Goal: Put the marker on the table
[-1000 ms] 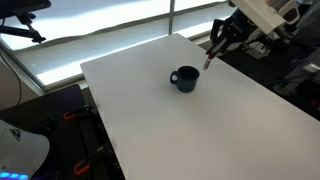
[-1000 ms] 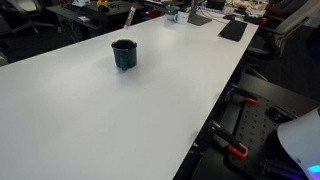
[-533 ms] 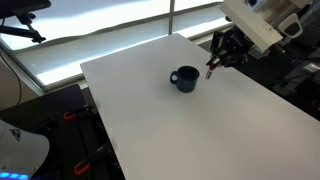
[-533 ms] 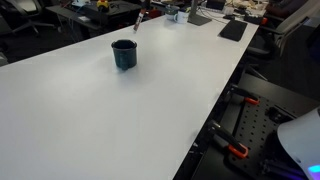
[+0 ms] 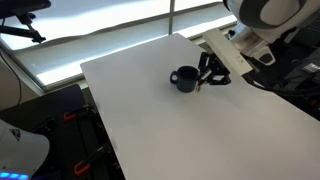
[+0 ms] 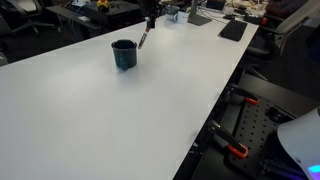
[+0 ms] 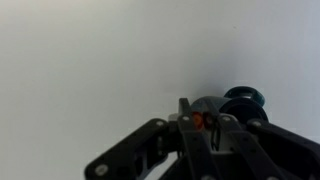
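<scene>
- One arm only on this rig; its gripper (image 5: 207, 76) hangs over the table (image 5: 150, 125), just beside the dark blue mug (image 5: 185, 79).
- Gripper state: fingers closed down narrow on the marker (image 5: 204, 84), which is clamped near its upper end. The rest of the marker hangs free below the fingertips.
- Marker location: in the air in the gripper's grasp, not lying on the table. In an exterior view the marker (image 6: 143, 39) sits just beside the mug (image 6: 124, 54), about level with the mug's rim.
- Key relation: the marker runs down and away from the gripper, with its free end toward the table surface. That end is still well above the tabletop, not touching it.
- Long axis: steep but tilted, not plumb. In both exterior views the lower end leans toward the mug and the upper end toward the gripper.
- Wrist view: a reddish spot of the marker (image 7: 197, 121) shows between the fingers, and the mug (image 7: 245, 100) is close on one side. The bare white table fills the other side.
- Judgement: the transport looks nearly done, with lowering and release remaining. The tilt means the marker would likely tip toward the mug when freed, so letting go on the side away from the mug seems safer. Being round, it could roll.
</scene>
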